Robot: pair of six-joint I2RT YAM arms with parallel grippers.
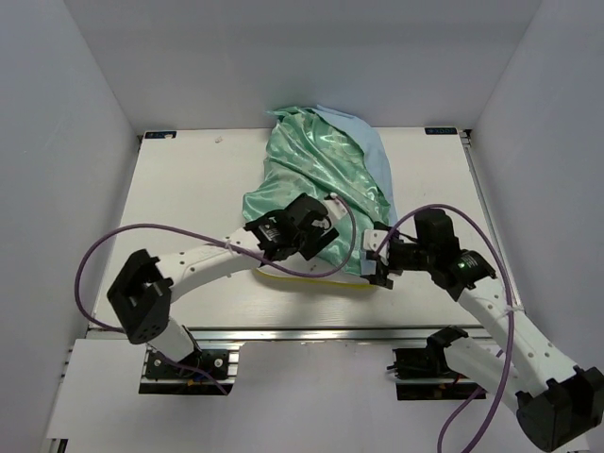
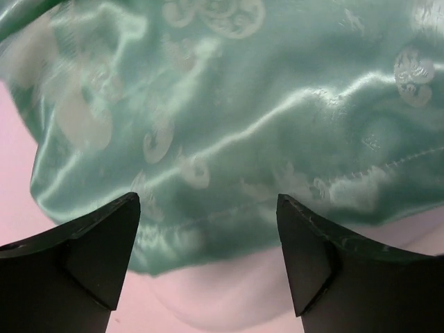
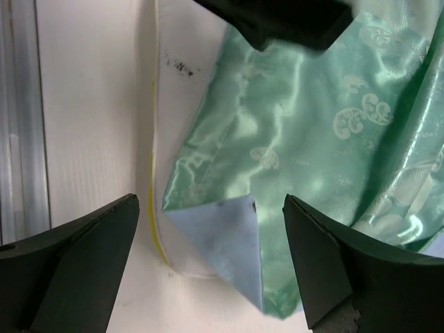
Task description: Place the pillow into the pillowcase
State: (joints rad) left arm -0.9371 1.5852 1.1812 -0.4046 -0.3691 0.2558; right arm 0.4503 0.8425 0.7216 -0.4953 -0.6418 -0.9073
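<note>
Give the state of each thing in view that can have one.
pillow, mostly covered by the pillowcase; near edge and yellow-piped corner bare.
pillowcase, wrinkled, mint satin face up, drawn over most of the pillow; one near corner folded back showing blue.
left gripper, open, over the pillowcase's hem, holding nothing.
right gripper, open, at the pillow's bare corner, holding nothing.
</note>
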